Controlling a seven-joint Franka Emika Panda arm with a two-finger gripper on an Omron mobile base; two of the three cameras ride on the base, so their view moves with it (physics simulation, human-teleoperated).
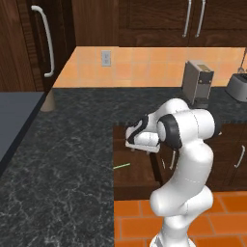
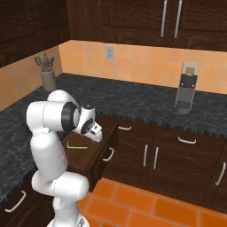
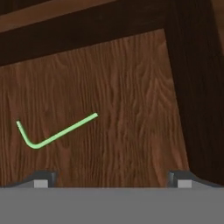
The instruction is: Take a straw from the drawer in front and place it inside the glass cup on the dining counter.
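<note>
The dark wooden drawer [image 1: 140,176] [image 2: 98,153] stands pulled out from under the black worktop. On its floor lies the thin light green straw [image 1: 121,166] [image 2: 76,146] [image 3: 57,133], bent near one end. My gripper [image 1: 137,144] [image 2: 94,134] [image 3: 112,181] hangs just above the drawer and points down into it. It is open, with nothing between its fingertips [image 3: 41,179]. In the hand view the straw lies left of centre, above the left fingertip, and the drawer's wall [image 3: 194,87] runs down the right side. The glass cup and the dining counter are out of view.
A black speckled worktop [image 1: 72,144] [image 2: 133,104] wraps round the corner. On it stand a grey coffee machine [image 1: 198,84] [image 2: 186,88], a toaster [image 1: 237,86] and a utensil holder [image 2: 48,73]. Cabinet doors [image 2: 150,157] lie right of the drawer, above an orange tiled floor [image 2: 146,208].
</note>
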